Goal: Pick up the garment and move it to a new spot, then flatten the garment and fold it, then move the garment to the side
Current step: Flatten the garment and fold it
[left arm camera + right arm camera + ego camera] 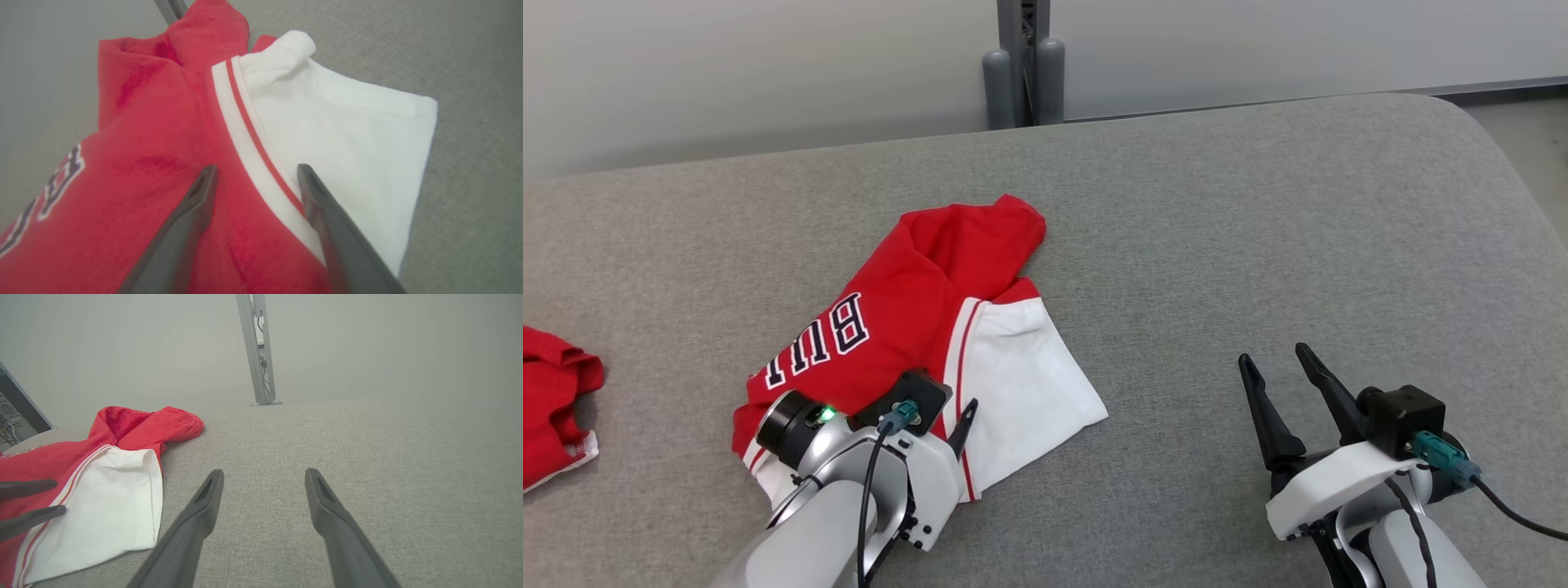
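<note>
Head view: garment [898,327] lies diagonally, near-left to far-right; left gripper [257,169], right gripper [1272,354] spread.

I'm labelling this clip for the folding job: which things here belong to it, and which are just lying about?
Belongs to the job:
red and white garment
left end effector, open over it
right end effector, open
grey surface

Lying about:
red cloth at left edge
metal post behind

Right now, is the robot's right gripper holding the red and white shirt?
No, the right gripper hangs open over the bare grey cushion, apart from the shirt.
</note>
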`<state>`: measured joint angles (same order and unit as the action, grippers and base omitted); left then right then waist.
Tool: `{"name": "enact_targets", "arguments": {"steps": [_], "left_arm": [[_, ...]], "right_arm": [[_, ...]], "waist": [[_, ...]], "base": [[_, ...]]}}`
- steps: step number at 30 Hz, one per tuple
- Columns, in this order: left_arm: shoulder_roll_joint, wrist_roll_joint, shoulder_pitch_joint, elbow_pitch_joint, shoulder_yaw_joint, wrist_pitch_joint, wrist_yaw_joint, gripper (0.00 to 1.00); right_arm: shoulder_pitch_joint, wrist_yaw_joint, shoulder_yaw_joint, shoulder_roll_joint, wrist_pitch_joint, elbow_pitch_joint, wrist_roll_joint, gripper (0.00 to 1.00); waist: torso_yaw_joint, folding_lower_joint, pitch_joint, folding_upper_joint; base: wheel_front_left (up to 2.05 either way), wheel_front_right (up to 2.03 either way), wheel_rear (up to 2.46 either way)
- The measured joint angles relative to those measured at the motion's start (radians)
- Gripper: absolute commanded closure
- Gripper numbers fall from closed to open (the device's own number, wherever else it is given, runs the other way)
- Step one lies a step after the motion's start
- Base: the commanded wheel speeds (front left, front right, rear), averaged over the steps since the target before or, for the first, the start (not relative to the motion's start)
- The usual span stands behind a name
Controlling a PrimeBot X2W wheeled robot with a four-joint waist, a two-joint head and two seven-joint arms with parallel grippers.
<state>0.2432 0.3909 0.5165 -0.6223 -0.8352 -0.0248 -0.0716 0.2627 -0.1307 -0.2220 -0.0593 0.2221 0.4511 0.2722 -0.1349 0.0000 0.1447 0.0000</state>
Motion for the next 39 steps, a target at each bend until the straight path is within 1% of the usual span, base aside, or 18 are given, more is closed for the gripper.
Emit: {"name": "enact_targets", "arguments": {"steps": [2, 4, 6, 7, 8, 9, 11, 14, 18, 21, 25, 28, 33, 36, 39], "left_arm": [[-0.005, -0.011, 0.013, -0.030, -0.013, -0.026, 0.000, 0.00], [-0.014, -0.026, 0.026, -0.054, -0.026, -0.032, -0.012, 0.00], [-0.021, -0.039, 0.035, -0.088, -0.044, -0.056, -0.015, 0.00], [-0.021, -0.039, 0.035, -0.088, -0.044, -0.056, -0.015, 0.22], [-0.027, -0.045, 0.038, -0.111, -0.050, -0.055, -0.015, 0.95], [-0.027, -0.045, 0.038, -0.111, -0.050, -0.055, -0.015, 1.00], [-0.032, -0.043, 0.043, -0.126, -0.051, -0.053, -0.014, 1.00], [-0.030, -0.034, 0.046, -0.128, -0.044, -0.021, -0.014, 1.00], [-0.032, -0.012, 0.051, -0.078, -0.020, 0.031, -0.013, 1.00], [-0.014, 0.000, 0.051, -0.008, 0.000, 0.058, -0.021, 1.00], [0.059, 0.015, 0.040, 0.103, 0.026, 0.047, -0.036, 1.00], [0.116, 0.027, 0.008, 0.215, 0.044, 0.025, -0.052, 1.00], [0.212, 0.034, -0.065, 0.385, 0.072, -0.019, -0.103, 1.00], [0.260, 0.042, -0.115, 0.453, 0.084, -0.043, -0.134, 1.00], [0.292, 0.057, -0.168, 0.495, 0.088, -0.065, -0.150, 1.00]], "right_arm": [[0.000, 0.000, -0.001, 0.001, 0.004, 0.005, 0.000, 0.00], [0.002, 0.000, -0.001, 0.002, 0.005, 0.010, 0.001, 0.00], [0.005, 0.000, 0.001, 0.002, 0.007, 0.014, 0.001, 0.00], [0.005, 0.000, 0.001, 0.002, 0.007, 0.014, 0.001, 0.00], [0.005, 0.000, 0.000, 0.003, 0.008, 0.018, 0.001, 0.00], [0.005, 0.000, 0.000, 0.003, 0.008, 0.018, 0.001, 0.00], [0.005, 0.000, 0.003, 0.004, 0.009, 0.018, 0.001, 0.00], [0.005, 0.000, 0.012, 0.004, 0.015, 0.019, 0.000, 0.00], [-0.002, 0.000, 0.013, 0.004, 0.015, 0.023, -0.002, 0.00], [-0.010, 0.000, 0.014, 0.005, 0.016, 0.026, -0.002, 0.00], [-0.024, 0.000, 0.016, 0.003, 0.016, 0.026, -0.002, 0.00], [-0.028, 0.000, 0.016, 0.003, 0.016, 0.025, -0.002, 0.00], [-0.042, 0.000, 0.016, 0.004, 0.015, 0.024, -0.002, 0.00], [-0.046, 0.000, 0.014, 0.005, 0.014, 0.022, -0.002, 0.00], [-0.045, 0.000, 0.011, 0.006, 0.011, 0.019, -0.003, 0.00]], "waist": [[-0.010, 0.0000, 0.001, 0.0000], [-0.018, 0.0000, 0.000, 0.0000], [-0.024, 0.0000, -0.002, 0.0000], [-0.024, 0.0000, -0.002, 0.0000], [-0.028, 0.0000, -0.003, 0.0000], [-0.028, 0.0000, -0.003, 0.0000], [-0.028, -0.0001, -0.006, 0.0000], [-0.020, 0.0000, -0.012, 0.0000], [0.005, 0.0000, -0.025, 0.0000], [0.032, 0.0000, -0.039, 0.0000], [0.080, 0.0000, -0.057, 0.0000], [0.120, 0.0000, -0.070, 0.0000], [0.184, 0.0000, -0.089, 0.0000], [0.217, 0.0000, -0.095, 0.0001], [0.239, 0.0000, -0.095, 0.0000]], "base": [[0.00, 0.00, 0.00], [0.00, 0.00, 0.00], [0.00, 0.00, 0.00], [0.00, 0.00, 0.00], [0.00, 0.00, 0.00], [0.00, 0.00, 0.00], [0.00, 0.00, 0.00], [0.00, 0.00, 0.00], [0.00, 0.00, 0.00], [0.00, 0.00, 0.00], [0.00, 0.00, 0.00], [0.00, 0.00, 0.00], [0.00, 0.00, 0.00], [0.00, 0.00, 0.00], [0.00, 0.00, 0.00]]}}
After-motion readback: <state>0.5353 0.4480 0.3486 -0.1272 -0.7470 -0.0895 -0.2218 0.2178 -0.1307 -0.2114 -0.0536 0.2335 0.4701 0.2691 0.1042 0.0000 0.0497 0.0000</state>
